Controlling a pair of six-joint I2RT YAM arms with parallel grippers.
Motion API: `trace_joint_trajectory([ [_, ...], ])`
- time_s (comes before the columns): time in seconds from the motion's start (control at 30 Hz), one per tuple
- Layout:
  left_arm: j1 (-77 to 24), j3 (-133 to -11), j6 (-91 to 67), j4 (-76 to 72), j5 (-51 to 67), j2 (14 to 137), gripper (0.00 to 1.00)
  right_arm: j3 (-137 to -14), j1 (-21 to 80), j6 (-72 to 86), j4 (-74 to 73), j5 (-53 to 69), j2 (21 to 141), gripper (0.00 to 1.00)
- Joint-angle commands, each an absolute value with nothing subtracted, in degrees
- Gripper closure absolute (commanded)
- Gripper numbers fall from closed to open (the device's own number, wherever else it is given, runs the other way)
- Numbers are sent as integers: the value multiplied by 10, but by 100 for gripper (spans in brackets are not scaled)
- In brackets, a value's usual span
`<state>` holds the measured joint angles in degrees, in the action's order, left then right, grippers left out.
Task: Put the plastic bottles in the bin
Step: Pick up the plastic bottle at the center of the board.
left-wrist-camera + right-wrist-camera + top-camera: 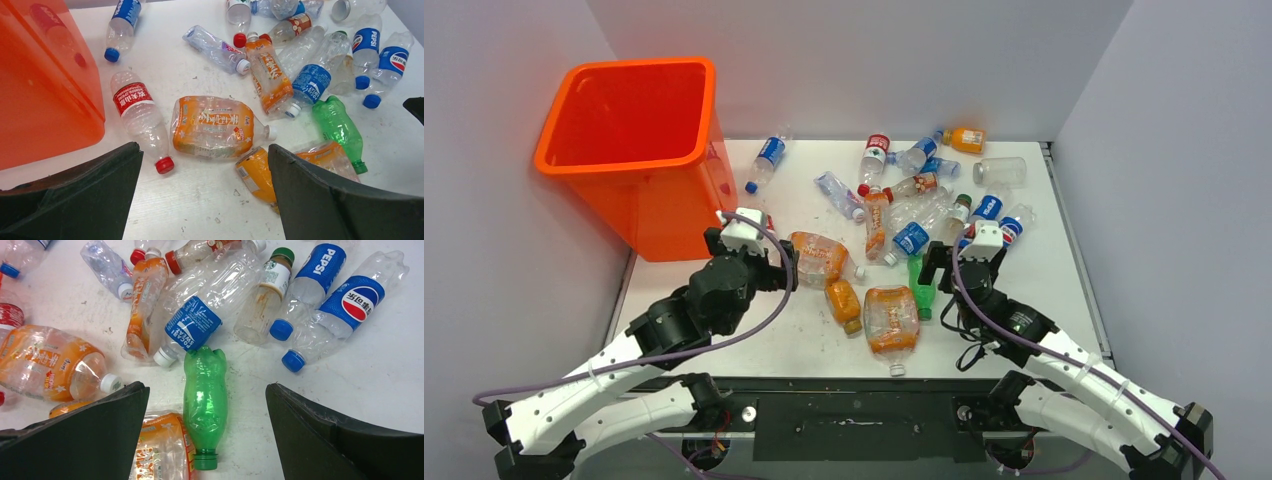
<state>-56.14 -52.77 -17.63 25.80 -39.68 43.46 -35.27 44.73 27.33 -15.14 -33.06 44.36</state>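
Note:
The orange bin (664,200) stands at the back left, its wall (45,90) filling the left of the left wrist view. Several plastic bottles lie scattered across the table. My left gripper (782,268) (203,159) is open just short of a crushed orange-label bottle (212,125), with a red-label bottle (140,117) to its left and a small orange bottle (255,172) by its right finger. My right gripper (949,270) (206,388) is open above the green bottle (205,395), which lies between its fingers, untouched. Neither gripper holds anything.
Blue-label bottles (345,305) and a brown-stained one (262,295) lie beyond the green bottle. A flattened orange bottle (891,318) lies near the front edge between the arms. Grey walls enclose the table (1034,290) at the back and both sides.

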Motion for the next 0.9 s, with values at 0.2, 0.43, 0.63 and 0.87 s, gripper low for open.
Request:
trace_joint_trajectory([
  [0.2,-507,-482,-171,219,-283,417,4,-317,319,340,-169,-197,439,10],
  [0.43,-503,-466,-178,215,-269,405,4,-273,281,372,-73,-100,528,10],
  [0.63,-506,-462,-179,213,-259,410,4,-278,276,385,14,-76,619,8],
  [0.87,-508,-464,-177,216,-253,417,4,-278,269,377,55,-75,688,1],
])
